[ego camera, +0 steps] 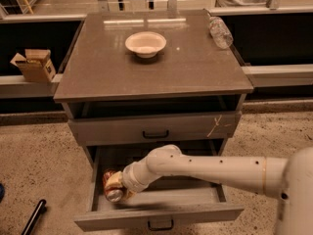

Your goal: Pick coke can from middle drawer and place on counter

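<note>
The middle drawer [161, 217] is pulled open below the counter [151, 77]. The coke can [108, 176] is red with a silver end. It sits tilted at the drawer's left side, silver end toward the front. My gripper [117, 184] reaches into the drawer from the right on a long white arm [210, 166]. It is shut on the coke can, with a pale finger across the can's middle. The can is at about the height of the drawer's left wall. I cannot tell whether it touches the tray floor.
A white bowl [145, 43] stands on the back middle of the counter and a clear plastic bottle [220, 31] lies at its back right corner. The scratched drawer front [156, 129] above is slightly open. A cardboard box [34, 65] sits on a left ledge. A black rod [33, 218] lies on the floor.
</note>
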Motion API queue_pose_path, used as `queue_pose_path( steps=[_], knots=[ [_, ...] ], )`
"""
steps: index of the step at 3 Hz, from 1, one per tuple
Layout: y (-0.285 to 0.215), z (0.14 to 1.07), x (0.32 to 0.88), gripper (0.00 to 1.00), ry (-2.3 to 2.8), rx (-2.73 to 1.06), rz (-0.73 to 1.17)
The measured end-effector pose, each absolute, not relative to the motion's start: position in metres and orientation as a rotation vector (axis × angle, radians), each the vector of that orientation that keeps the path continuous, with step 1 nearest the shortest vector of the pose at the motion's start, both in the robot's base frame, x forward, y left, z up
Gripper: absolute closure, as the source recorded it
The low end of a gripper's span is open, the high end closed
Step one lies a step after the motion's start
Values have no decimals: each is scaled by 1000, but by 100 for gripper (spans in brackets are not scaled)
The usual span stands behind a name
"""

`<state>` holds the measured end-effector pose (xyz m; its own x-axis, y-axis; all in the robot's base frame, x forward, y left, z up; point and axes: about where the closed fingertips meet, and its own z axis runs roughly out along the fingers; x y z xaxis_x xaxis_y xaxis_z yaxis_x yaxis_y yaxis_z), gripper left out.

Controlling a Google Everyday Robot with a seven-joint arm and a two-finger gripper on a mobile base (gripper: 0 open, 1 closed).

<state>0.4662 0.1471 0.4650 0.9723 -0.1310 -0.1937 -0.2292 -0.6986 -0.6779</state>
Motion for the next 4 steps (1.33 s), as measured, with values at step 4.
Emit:
queue_pose_path(
  steps=[4],
  knots=[
    [39,575,475,100,40,-1917,94]
  ],
)
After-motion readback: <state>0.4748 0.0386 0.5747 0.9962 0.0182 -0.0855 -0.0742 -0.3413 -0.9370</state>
